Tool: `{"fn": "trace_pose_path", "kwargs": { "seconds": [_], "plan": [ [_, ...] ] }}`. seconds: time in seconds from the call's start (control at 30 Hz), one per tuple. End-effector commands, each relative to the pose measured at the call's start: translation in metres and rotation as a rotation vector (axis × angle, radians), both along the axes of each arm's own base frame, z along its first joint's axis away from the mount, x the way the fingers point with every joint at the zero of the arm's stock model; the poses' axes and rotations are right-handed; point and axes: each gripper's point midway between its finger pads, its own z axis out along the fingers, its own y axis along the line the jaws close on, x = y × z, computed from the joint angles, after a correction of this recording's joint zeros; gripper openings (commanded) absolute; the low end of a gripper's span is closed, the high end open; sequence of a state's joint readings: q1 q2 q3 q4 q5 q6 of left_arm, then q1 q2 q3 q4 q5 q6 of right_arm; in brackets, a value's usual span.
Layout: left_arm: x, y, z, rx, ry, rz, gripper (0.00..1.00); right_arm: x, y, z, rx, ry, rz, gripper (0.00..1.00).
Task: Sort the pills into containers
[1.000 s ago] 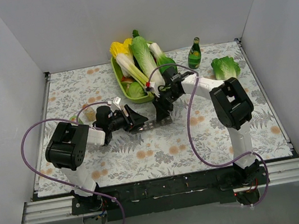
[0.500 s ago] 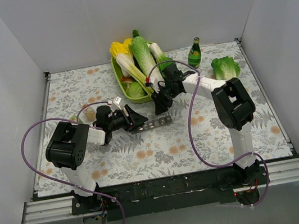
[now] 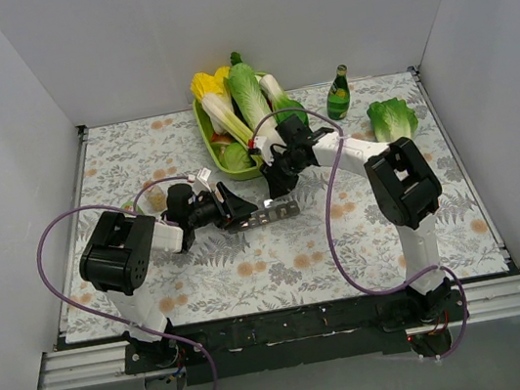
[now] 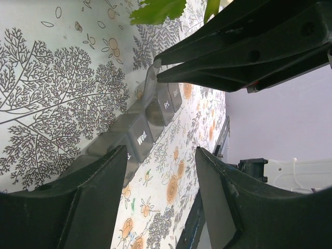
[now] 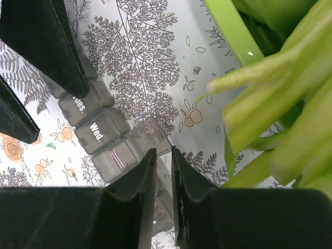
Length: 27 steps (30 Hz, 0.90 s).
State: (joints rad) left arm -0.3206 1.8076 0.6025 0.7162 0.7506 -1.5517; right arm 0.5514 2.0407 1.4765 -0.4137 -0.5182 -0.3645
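Observation:
The containers, a silvery-grey strip of joined compartments [image 3: 265,216], lie on the flowered table in front of the tray. Day labels such as "Wed." show on them in the left wrist view [image 4: 141,134] and the right wrist view [image 5: 99,129]. One clear lid [image 5: 151,133] stands open. My left gripper [image 3: 234,209] is open at the strip's left end [image 4: 161,202], and the strip's end runs behind its left finger [image 4: 78,207]. My right gripper [image 3: 274,189] hangs just above the strip's far part, its jaws nearly together [image 5: 163,155] with nothing seen between them. No loose pills show.
A green tray [image 3: 206,134] of leafy vegetables stands right behind the right gripper, its leaves close in the right wrist view [image 5: 270,104]. A green bottle [image 3: 337,96] and a lettuce head [image 3: 393,117] are at the back right. A small pale jar [image 3: 154,200] sits by the left arm.
My right gripper has moved a little back, away from the strip toward the tray. The left arm and the strip have stayed put.

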Motion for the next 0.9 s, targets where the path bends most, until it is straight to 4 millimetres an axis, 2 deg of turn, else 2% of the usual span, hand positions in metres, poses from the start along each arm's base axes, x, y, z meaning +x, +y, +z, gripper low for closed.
{"fn": "trace_pose_path", "kwargs": {
  "seconds": [0.0,0.1,0.2,0.3,0.33,0.43,0.5,0.73,0.87],
  "plan": [
    [-0.021,0.018,-0.055,0.134,0.164,0.041,0.57,0.003,-0.001,0.017,0.006,-0.056,-0.003,0.22],
    [-0.018,0.017,-0.051,0.130,0.154,0.041,0.57,0.002,-0.001,0.026,0.018,-0.076,0.003,0.25],
    [-0.015,0.016,-0.046,0.127,0.146,0.038,0.58,-0.004,-0.002,0.037,0.039,-0.081,0.026,0.33],
    [-0.012,0.015,-0.040,0.122,0.131,0.033,0.59,-0.014,-0.004,0.047,0.070,-0.102,0.070,0.43],
    [-0.010,0.013,-0.035,0.117,0.120,0.031,0.60,-0.016,-0.005,0.048,0.073,-0.106,0.079,0.50],
    [-0.005,0.011,-0.024,0.107,0.097,0.027,0.63,-0.024,-0.011,0.054,0.091,-0.120,0.111,0.60],
    [-0.003,0.010,-0.016,0.100,0.085,0.026,0.64,-0.030,-0.015,0.056,0.099,-0.128,0.157,0.63],
    [0.016,0.005,0.036,0.066,-0.022,0.037,0.72,-0.049,-0.033,0.032,0.026,-0.172,0.319,0.70],
    [0.023,0.009,0.069,0.081,-0.103,0.064,0.76,-0.049,-0.041,0.022,-0.030,-0.278,0.408,0.71]
  ]
}}
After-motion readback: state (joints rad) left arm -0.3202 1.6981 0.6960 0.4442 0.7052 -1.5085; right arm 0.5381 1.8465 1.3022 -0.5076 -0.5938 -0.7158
